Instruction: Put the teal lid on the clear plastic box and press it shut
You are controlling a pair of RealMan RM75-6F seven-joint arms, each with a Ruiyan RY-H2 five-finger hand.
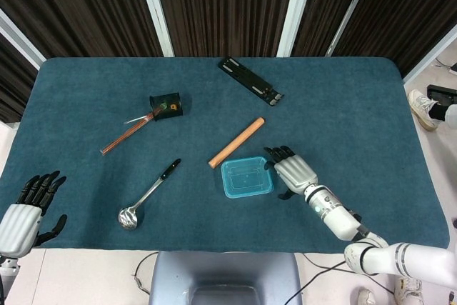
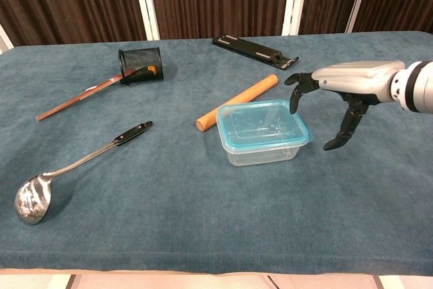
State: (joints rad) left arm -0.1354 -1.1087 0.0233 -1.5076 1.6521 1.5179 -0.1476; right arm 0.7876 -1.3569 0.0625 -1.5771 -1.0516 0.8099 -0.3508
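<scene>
**Lid seated, press still to come**

Head view: the teal lid (image 1: 247,177) sits on the clear plastic box (image 1: 248,189), near the centre of the blue surface (image 1: 357,119). The right hand (image 1: 293,172) is just right of it, holding nothing. The left hand (image 1: 25,212) idles at the near-left edge, fingers spread.

Chest view: the right hand's fingers (image 2: 295,93) hang apart, curved down beside the lid's right rim. Best to shift left over the lid, then push flat, working round the edges.

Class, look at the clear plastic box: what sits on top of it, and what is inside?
The teal lid lies on top of the clear plastic box. Through the transparent walls no contents show. The floor beneath the lid is partly masked by glare.
</scene>
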